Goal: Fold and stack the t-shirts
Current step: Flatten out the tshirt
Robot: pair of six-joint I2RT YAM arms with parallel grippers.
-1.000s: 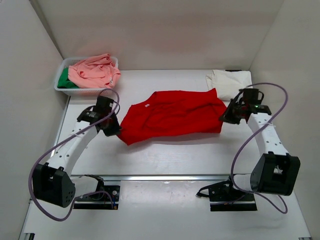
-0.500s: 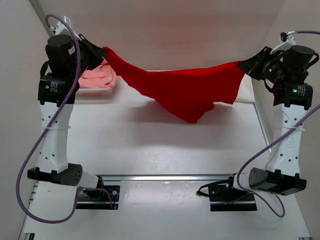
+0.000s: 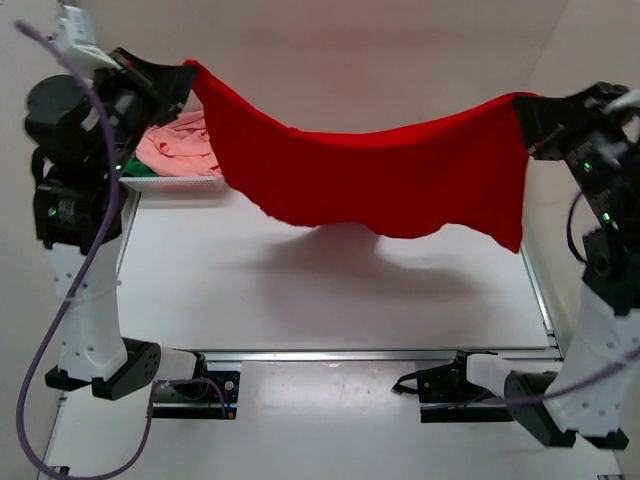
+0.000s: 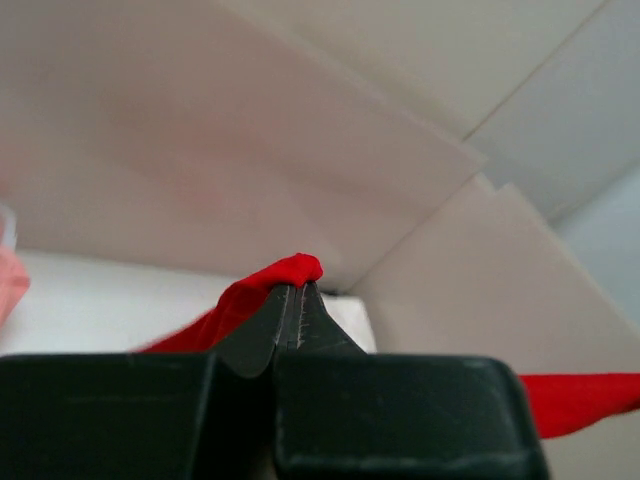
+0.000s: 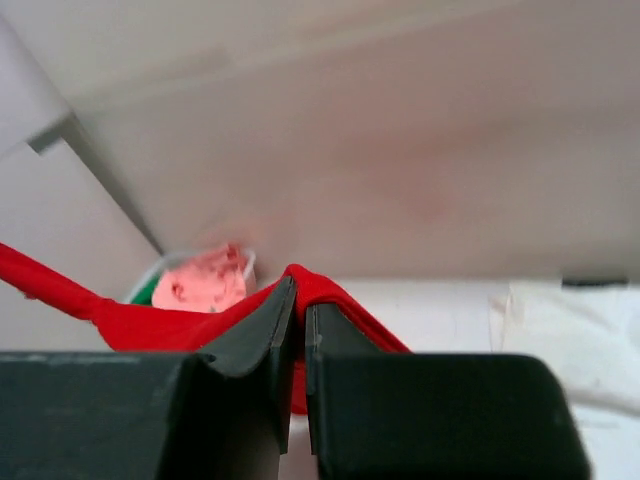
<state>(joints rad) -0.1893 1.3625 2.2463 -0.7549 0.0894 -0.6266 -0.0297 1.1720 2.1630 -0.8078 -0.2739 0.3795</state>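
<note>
The red t-shirt [image 3: 380, 175] hangs spread in the air between both grippers, high above the table. My left gripper [image 3: 186, 72] is shut on its left corner [image 4: 285, 272]. My right gripper [image 3: 522, 105] is shut on its right corner [image 5: 325, 290]. The shirt sags in the middle and its lower edge hangs clear of the table. The salmon-pink t-shirt [image 3: 180, 145] lies in the basket, also seen in the right wrist view [image 5: 205, 280], with a bit of the green t-shirt [image 3: 137, 168] under it. The cream-white t-shirt [image 5: 570, 330] lies at the back right, hidden in the top view.
A white mesh basket [image 3: 175, 183] stands at the back left corner of the white table [image 3: 330, 290]. White walls close in the back and both sides. Both arm bases sit at the near edge.
Both grippers lifted the red t-shirt off the table, raised it high and pulled apart. It now hangs wider and flatter than half a second ago.
</note>
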